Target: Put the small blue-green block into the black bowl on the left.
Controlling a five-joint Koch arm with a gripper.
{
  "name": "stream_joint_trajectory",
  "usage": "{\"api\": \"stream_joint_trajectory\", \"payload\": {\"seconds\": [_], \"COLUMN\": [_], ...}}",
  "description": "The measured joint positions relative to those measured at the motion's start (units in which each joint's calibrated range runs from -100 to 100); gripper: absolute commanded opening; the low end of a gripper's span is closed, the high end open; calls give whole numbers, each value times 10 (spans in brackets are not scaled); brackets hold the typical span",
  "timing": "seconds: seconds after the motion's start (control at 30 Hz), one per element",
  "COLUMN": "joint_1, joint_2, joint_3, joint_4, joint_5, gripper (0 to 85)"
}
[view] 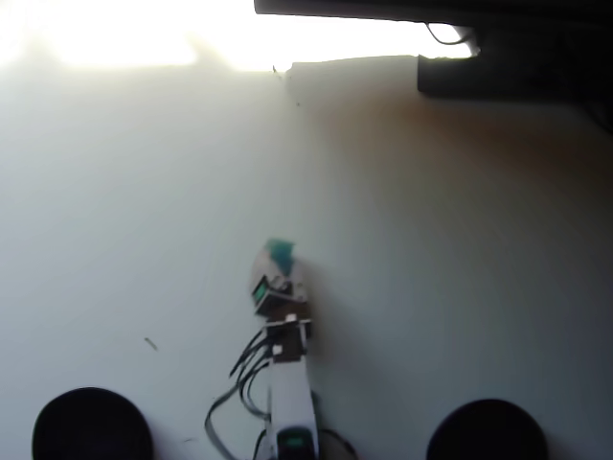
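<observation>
The arm rises from the overhead view's six o'clock edge toward twelve. Its tool (279, 257) is clamped on the small blue-green block (281, 251).

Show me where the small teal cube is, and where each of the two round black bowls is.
small teal cube (280, 252): overhead view, its top face, at the gripper tip.
left round black bowl (92, 425): overhead view, its dark inside.
right round black bowl (487, 430): overhead view, its dark inside.

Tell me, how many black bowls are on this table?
2. One black bowl sits at the overhead view's bottom left, the other black bowl at the bottom right. Both are cut by the frame's edge; none looks hidden.
</observation>
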Motion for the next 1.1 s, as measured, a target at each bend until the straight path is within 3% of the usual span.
{"api": "stream_joint_trajectory", "payload": {"seconds": [0.07, 0.1, 0.13, 0.33, 0.5, 0.77, 1.1], "joint_1": [26, 52, 53, 149, 232, 341, 398], "joint_2": [-51, -91, -92, -139, -128, -11, 234], "joint_3": [0, 5, 6, 123, 176, 314, 682], "joint_4": [-55, -119, -123, -326, -404, -481, -646], "joint_5": [30, 64, 66, 162, 220, 291, 338], "gripper": [26, 26, 27, 27, 27, 27, 27]}}
